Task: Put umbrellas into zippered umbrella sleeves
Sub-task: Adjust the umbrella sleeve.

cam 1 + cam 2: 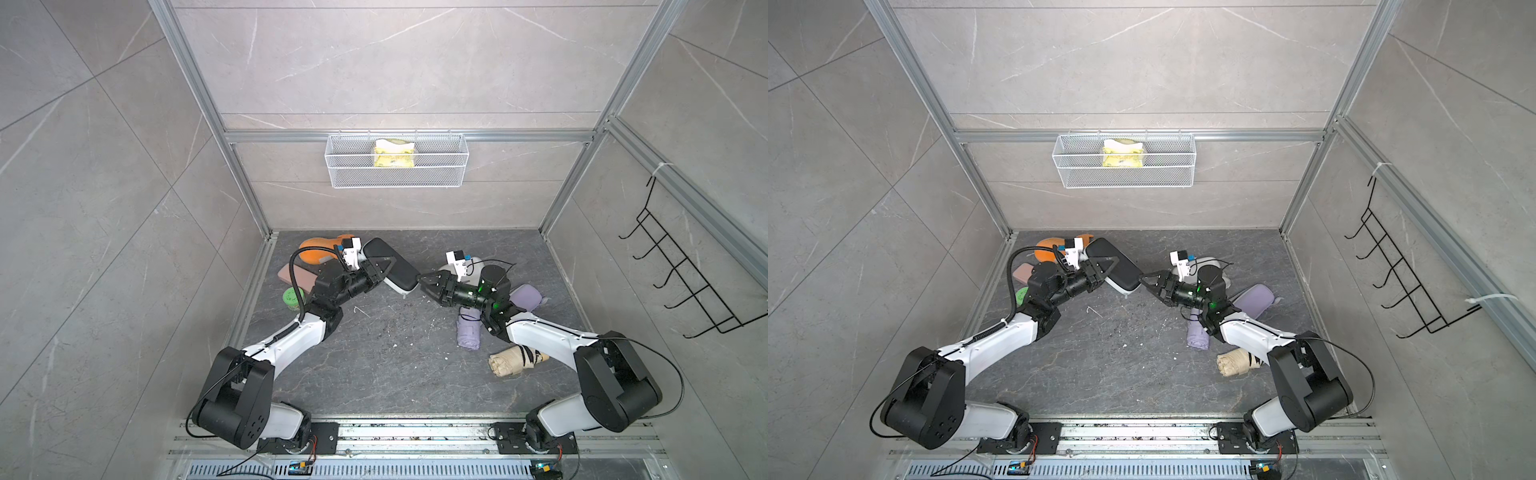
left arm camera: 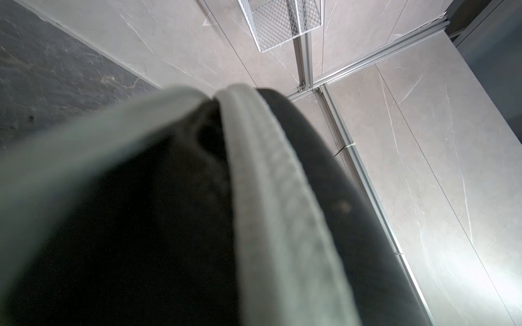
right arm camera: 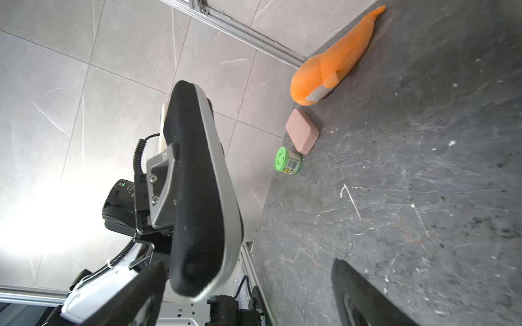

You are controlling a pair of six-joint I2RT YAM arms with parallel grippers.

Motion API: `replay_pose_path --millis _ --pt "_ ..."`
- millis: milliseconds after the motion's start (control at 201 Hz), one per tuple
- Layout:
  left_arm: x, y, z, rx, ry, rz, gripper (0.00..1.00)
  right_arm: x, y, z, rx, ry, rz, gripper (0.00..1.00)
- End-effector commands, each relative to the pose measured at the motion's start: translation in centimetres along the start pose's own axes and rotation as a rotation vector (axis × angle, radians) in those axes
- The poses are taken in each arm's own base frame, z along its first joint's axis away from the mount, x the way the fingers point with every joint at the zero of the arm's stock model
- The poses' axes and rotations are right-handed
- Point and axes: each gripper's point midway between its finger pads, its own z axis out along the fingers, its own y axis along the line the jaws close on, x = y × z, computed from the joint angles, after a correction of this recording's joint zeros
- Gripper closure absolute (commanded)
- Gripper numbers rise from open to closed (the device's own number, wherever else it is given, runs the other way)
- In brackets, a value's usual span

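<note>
Black sleeve (image 1: 401, 268): the left gripper (image 1: 384, 268) is pinching it across the middle and holding it clear of the floor, at the back left.
Right gripper (image 1: 424, 286): its jaws are standing spread at the sleeve's free end, and I can't tell whether they are touching it.
Look: an oblong black shell with rounded corners, and grey zip edging (image 2: 268, 175) running round the rim. A dark gap is showing between the edges, so I'm judging it partly unzipped.
Handling: probably light and stiff, keeping its shape under a squeeze. The smooth faces may slip, so the zip rim is looking like the surer hold.
Umbrellas: the lavender umbrella (image 1: 469, 334) and beige umbrella (image 1: 511, 360) are lying on the floor by the right arm, as soft rolled fabric. I'm not seeing a black one.
Lavender sleeve (image 1: 525, 296): lying behind the right arm.
</note>
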Motion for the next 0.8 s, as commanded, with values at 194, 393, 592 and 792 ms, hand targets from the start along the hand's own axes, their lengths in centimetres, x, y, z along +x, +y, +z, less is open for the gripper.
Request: replay_pose_path --millis 194,393,592,792 --pt "1.2 -5.6 1.5 0.223 0.057 0.041 0.55 -1.3 3.1 1.2 -0.153 -0.02 0.031 0.23" --pt "1.2 -4.2 1.4 0.201 0.041 -0.01 0.16 -1.3 3.0 1.3 -0.139 -0.026 0.041 0.55" --pt "1.1 -3.8 1.9 0.185 0.046 -0.025 0.41 -1.1 2.1 1.6 -0.105 -0.025 0.065 0.65" --pt "0.1 -2.4 1.7 0.152 0.004 -0.04 0.68 -1.2 1.6 1.1 -0.066 -0.045 0.053 0.41"
